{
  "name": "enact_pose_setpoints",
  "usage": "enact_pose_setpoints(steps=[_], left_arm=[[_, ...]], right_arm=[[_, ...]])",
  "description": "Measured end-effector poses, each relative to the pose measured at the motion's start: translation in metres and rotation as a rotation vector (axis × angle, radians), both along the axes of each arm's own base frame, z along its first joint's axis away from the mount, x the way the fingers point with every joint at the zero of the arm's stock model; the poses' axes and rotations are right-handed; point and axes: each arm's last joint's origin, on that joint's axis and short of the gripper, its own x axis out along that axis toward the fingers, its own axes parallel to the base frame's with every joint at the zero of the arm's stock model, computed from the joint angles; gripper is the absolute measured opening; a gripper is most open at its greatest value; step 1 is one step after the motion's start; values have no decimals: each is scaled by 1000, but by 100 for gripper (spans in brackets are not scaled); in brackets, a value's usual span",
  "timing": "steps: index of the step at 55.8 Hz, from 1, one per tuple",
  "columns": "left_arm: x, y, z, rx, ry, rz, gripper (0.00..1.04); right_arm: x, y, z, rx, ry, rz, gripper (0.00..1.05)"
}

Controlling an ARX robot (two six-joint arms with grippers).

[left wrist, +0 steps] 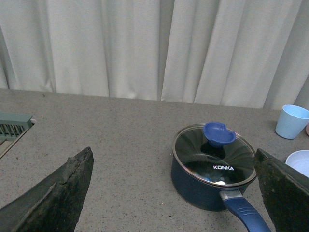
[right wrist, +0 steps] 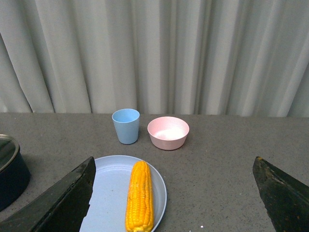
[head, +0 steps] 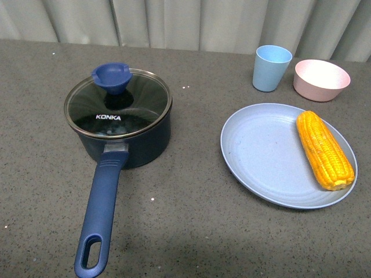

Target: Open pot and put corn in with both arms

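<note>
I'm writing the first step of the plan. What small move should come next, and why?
Probably lower the left gripper onto the blue knob of the glass lid. The lid covers the pot, so the corn, lying on the plate, cannot go in yet. The left gripper is open and empty, facing the pot.

Counter (head: pixel 191 231): grey-brown, matte, speckled with small white flecks; it fills the front view up to its far edge; curtain (right wrist: pixel 154 53): pale grey-white, hanging in deep vertical folds just behind that far edge, closing the back in all three views; light even and soft, shadows faint; left wrist view: pale green slatted object (left wrist: pixel 12 126) on the counter, cut by the frame, kind unclear.
</note>
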Motion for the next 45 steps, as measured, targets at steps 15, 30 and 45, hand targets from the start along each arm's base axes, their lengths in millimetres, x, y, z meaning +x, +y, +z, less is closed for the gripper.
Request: enact_pose_setpoints(steps=[15,30,45], left_arm=[[0,0,0,0,0,0,98],[0,0,0,0,0,0,98],[0,0,0,0,0,0,98]], right_arm=[[0,0,0,0,0,0,95],[0,0,0,0,0,0,95],[0,0,0,0,0,0,95]])
